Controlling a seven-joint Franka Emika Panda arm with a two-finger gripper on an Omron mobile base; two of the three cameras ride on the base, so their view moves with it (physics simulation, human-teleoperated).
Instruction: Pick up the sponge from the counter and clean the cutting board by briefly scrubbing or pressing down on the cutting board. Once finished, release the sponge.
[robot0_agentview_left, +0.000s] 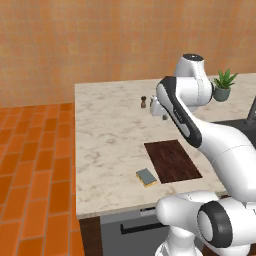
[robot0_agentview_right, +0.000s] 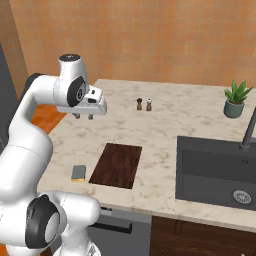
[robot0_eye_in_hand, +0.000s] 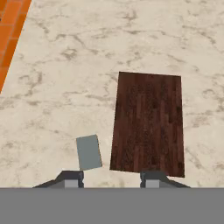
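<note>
The large beige-white marble-patterned counter looks like smooth polished stone with faint grey-brown veins. On it, the flat dark brown cutting board shows matt wood grain running lengthwise. Just beside the board, the small sponge has a dull grey-blue top layer over a yellow base. The dark grey sink basin, set into the counter, looks matt and smooth.
</note>
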